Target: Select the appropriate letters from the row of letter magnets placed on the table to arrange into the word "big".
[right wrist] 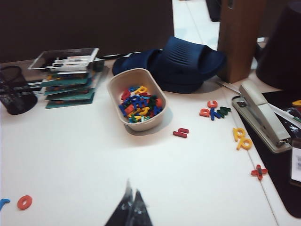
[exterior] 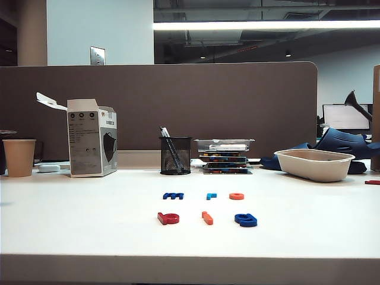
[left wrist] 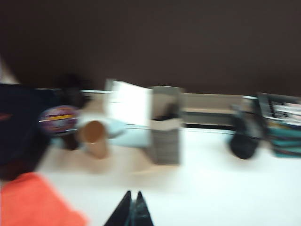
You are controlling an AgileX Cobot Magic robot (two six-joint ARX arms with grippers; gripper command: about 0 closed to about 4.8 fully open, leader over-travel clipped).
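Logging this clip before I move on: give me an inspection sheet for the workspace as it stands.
Surface: white table, bare at the front.
Job's things: red letter, orange bar, dark blue letter in the near row; three spare letters behind.
Clutter: pen cup, box, paper cup, bowl of letters, stapler.
Grippers: left gripper and right gripper shut, empty.
Cables: nothing seen.
Surroundings: grey partition.

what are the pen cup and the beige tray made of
Pen cup: apparently black metal wire mesh, since you can see through its wall to the pens. Beige tray: matte, thick-rimmed, looks like moulded pulp or plastic; can't tell which.
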